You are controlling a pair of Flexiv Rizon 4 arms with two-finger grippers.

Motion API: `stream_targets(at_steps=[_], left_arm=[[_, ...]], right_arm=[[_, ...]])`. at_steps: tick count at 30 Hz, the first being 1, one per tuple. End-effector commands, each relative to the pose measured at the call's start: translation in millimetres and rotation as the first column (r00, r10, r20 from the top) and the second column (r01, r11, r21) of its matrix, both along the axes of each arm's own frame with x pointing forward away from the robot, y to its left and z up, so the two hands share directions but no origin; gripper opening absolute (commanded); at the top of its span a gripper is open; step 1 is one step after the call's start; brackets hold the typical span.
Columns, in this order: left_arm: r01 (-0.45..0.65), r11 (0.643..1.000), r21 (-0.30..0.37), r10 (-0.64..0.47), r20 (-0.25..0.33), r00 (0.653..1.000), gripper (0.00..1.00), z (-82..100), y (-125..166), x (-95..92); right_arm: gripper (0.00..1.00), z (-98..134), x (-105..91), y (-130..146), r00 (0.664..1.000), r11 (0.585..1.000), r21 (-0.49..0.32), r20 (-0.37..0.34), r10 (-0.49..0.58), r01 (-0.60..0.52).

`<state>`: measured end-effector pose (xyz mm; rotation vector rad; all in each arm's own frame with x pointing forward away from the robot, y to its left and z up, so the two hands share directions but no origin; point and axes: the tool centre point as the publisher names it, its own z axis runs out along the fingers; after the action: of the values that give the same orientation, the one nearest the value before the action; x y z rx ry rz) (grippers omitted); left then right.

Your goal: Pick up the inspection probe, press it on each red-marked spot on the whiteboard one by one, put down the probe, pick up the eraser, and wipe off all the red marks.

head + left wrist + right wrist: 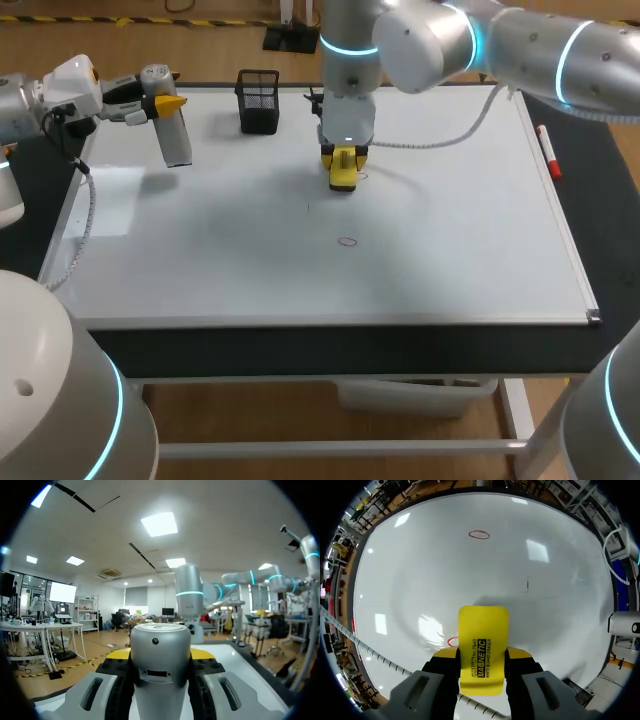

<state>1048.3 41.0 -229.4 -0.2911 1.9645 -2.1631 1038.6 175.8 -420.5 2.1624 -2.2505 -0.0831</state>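
The whiteboard (450,230) covers the table. My right gripper (343,160) is shut on the yellow eraser (343,180), which is just above the board at the back middle. In the right wrist view the eraser (483,645) sits between the gripper's (483,655) fingers, with a red mark (451,641) half hidden at its edge. Another red ring (347,241) (479,534) lies further ahead, toward the table's front. At the back left, my left gripper (160,103) is shut on the silver probe (173,135) and holds it above the board. The probe (160,655) shows in the lower middle of the left wrist view.
A black mesh pen holder (259,100) stands at the back, between the two grippers. A red marker (548,152) lies along the board's right edge. A small dark tick (308,207) marks the board near the eraser. My right arm's cable (450,135) hangs over the back right.
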Motion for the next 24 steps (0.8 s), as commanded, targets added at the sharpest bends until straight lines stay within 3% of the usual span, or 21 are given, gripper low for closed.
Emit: stream_targets(at_steps=[1,11,24], left_arm=[[-0.005,1.000,0.000,0.005,0.002,1.000,0.00,0.9,-1,-0.9],[-0.005,1.000,0.000,0.005,0.002,1.000,0.00,0.9,-1,-0.9],[-0.005,1.000,0.000,0.005,0.002,1.000,0.00,0.9,-1,-0.9]], right_arm=[[0.00,0,1.2,0,1.000,1.000,0.002,0.000,0.006,-0.006],[0.00,-5,1.5,1,1.000,1.000,-0.012,-0.003,0.020,-0.020],[0.00,-13,0.7,-16,1.000,0.999,-0.032,-0.015,-0.007,0.007]])
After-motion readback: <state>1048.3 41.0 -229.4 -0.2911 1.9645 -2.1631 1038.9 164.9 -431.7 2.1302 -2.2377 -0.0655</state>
